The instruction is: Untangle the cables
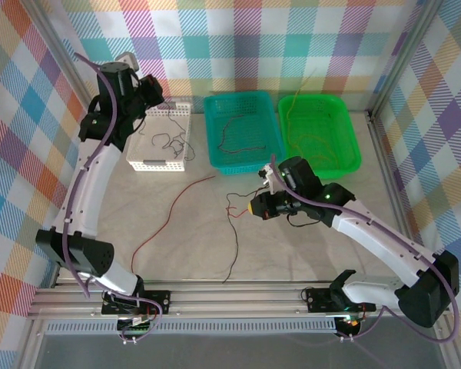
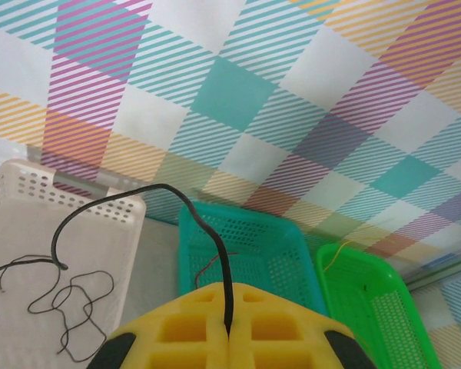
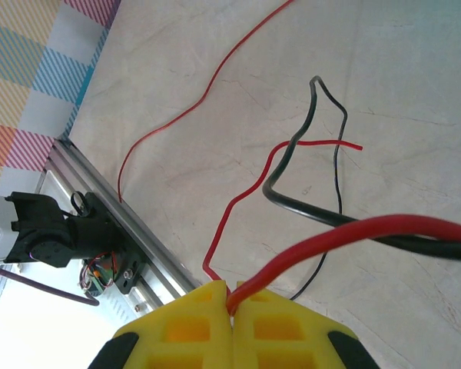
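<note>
Black wire (image 2: 107, 201), pinched in my left claw (image 2: 229, 332), trails into the white basket (image 2: 31, 207), likely for sorting, while my right claw (image 3: 231, 306) clamps a red wire (image 3: 330, 237) above the table (image 3: 415, 69) to free it.

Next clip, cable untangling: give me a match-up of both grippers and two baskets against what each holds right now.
Column A
1. left gripper
2. right gripper
3. white basket
4. green basket

Column B
a. yellow cables lying inside
b. shut on a red cable
c. loose black cables lying inside
d. shut on a black cable

Pairs: 1-d, 2-b, 3-c, 4-a
</note>
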